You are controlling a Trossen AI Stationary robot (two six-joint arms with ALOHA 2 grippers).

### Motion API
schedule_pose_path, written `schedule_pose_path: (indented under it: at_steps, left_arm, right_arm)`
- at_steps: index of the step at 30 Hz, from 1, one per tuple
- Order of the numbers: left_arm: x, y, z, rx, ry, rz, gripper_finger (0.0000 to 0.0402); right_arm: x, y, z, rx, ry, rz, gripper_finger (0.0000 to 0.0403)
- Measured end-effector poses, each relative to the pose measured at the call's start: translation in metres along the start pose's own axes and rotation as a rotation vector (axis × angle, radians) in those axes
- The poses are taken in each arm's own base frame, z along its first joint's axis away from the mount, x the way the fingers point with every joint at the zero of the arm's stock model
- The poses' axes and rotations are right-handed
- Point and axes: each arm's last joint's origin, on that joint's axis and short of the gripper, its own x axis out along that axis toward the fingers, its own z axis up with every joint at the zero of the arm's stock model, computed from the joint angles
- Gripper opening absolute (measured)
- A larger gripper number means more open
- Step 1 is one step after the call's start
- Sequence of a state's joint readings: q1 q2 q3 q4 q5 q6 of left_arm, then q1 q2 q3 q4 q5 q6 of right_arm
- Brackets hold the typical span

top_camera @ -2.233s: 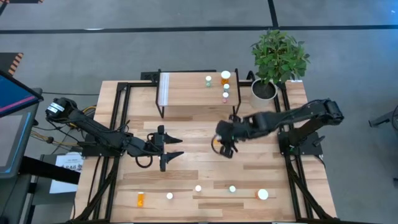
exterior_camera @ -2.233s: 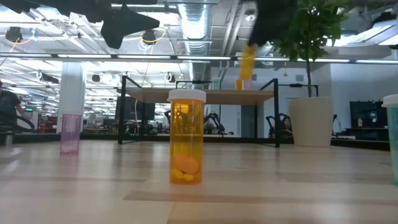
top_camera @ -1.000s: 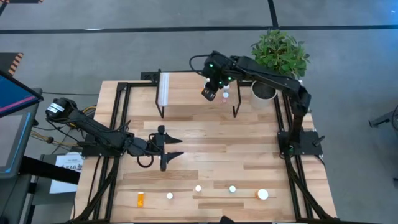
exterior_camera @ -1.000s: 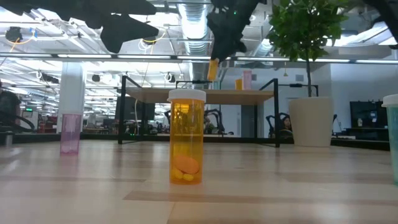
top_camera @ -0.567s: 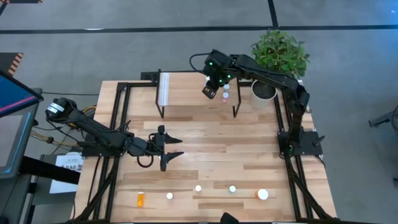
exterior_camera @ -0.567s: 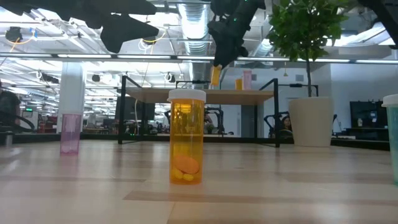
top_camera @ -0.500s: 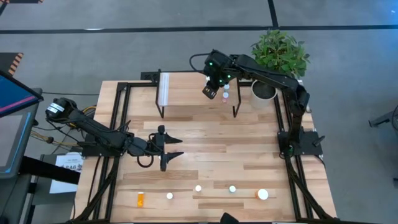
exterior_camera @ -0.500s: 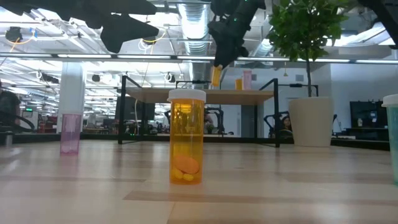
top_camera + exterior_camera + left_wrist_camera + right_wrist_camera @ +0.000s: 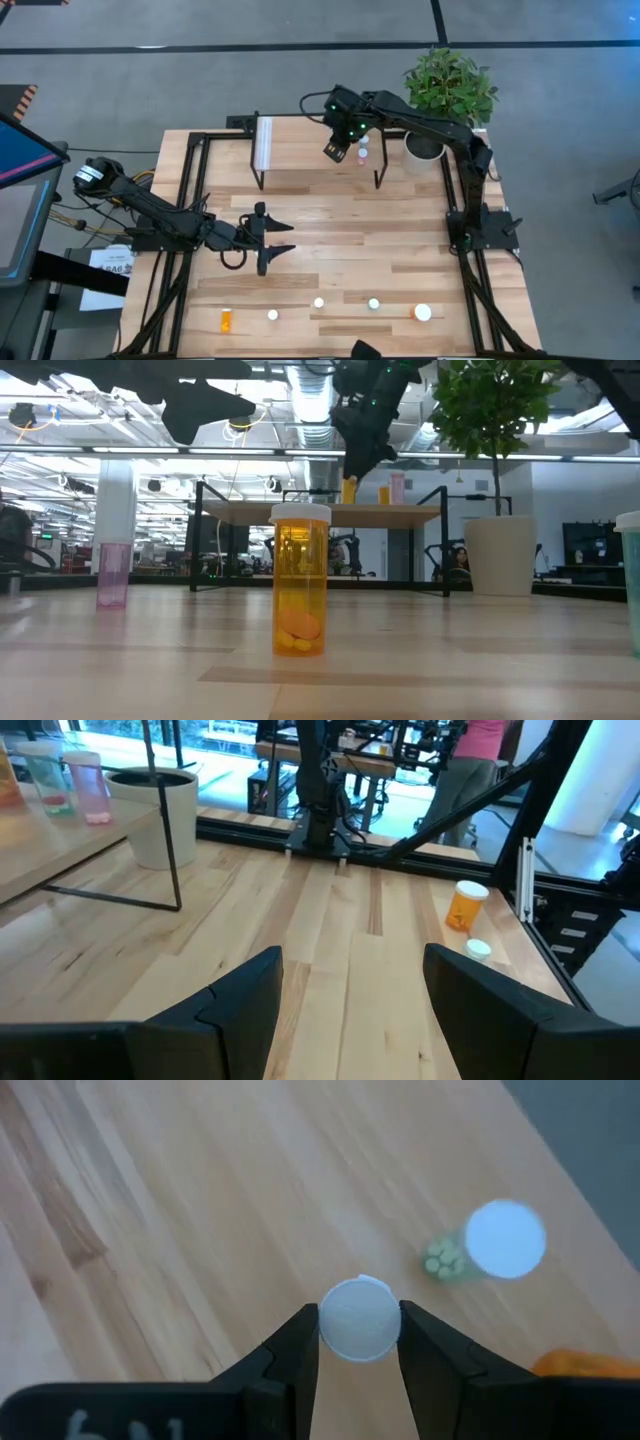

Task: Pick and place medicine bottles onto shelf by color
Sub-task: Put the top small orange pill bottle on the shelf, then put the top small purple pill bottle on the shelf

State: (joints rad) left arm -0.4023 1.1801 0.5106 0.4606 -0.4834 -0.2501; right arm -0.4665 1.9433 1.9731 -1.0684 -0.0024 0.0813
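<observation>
The right gripper (image 9: 337, 152) hangs over the low rectangular light-wood shelf on thin black legs (image 9: 300, 150), its jaws clamped on a small orange medicine bottle with a white cap (image 9: 348, 489); in the right wrist view the round white cap (image 9: 359, 1320) sits squeezed between the two dark fingers (image 9: 290, 1355), and in the low view the bottle's base is at or just above the shelf top, though whether it touches cannot be told. Just beyond the jaws on the shelf stands a small green bottle with a white cap (image 9: 490, 1245), and an orange edge of another bottle (image 9: 585, 1365) shows beside it. In the low view a second orange bottle (image 9: 384, 494) and a pink bottle (image 9: 398, 487) stand on the shelf to the side of the held one, toward the white plant pot with a leafy green plant (image 9: 426, 145). The left gripper (image 9: 272, 238) waits well above the middle of the light-wood table (image 9: 400, 240), well apart from the shelf, with its jaws partly open and nothing between them. Beyond its jaws, in the left wrist view, an orange bottle (image 9: 463, 906) and a white cap (image 9: 478, 949) sit near the table's edge. Along the near edge of the table more bottles are spread in a loose row, including a large orange bottle with pills inside (image 9: 300, 582).
</observation>
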Motion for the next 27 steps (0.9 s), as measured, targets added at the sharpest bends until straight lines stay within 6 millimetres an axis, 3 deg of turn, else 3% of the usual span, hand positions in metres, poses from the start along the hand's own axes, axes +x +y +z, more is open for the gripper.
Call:
schedule_pose_path:
  at_steps: [13,27]
  left_arm:
    - [0.0,0.0,0.0,-0.002,0.0,0.0,0.0231]
    - [0.0,0.0,0.0,-0.002,-0.001,0.001,0.0231]
  right_arm:
    - [-0.002,-0.0001,0.0003,-0.003,-0.005,-0.001,0.0147]
    - [-0.002,-0.0001,0.0007,-0.003,-0.01,-0.001,0.0183]
